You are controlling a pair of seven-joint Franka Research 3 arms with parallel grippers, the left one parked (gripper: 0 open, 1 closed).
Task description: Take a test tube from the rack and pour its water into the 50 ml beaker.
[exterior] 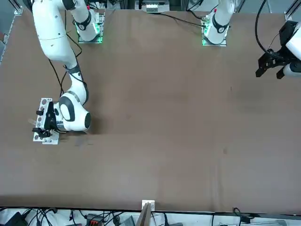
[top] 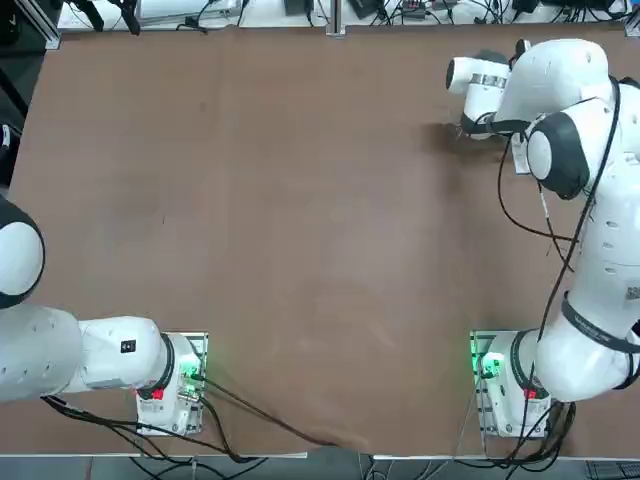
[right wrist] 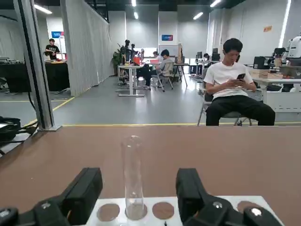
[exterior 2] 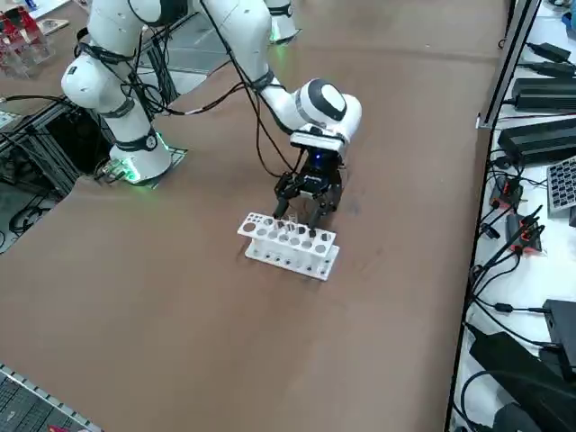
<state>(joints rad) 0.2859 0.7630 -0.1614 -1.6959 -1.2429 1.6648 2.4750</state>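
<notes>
Straddling one test tube point(right wrist: 133, 176): right pincer point(right wrist: 139, 186)

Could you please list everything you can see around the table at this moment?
Table: one, brown, under both arms
Rack: one, white, on the table below the right gripper
Test tube: one, clear, upright in a hole of the rack
Cables: several, black, along the table's far edge and by the arms
Seated person: one, white shirt, black trousers, beyond the table
Other people: at least two, dark clothing, farther back
Robot arms: two, white and black, mounted side by side
Right gripper: one, black, open around the test tube, not touching it
</notes>
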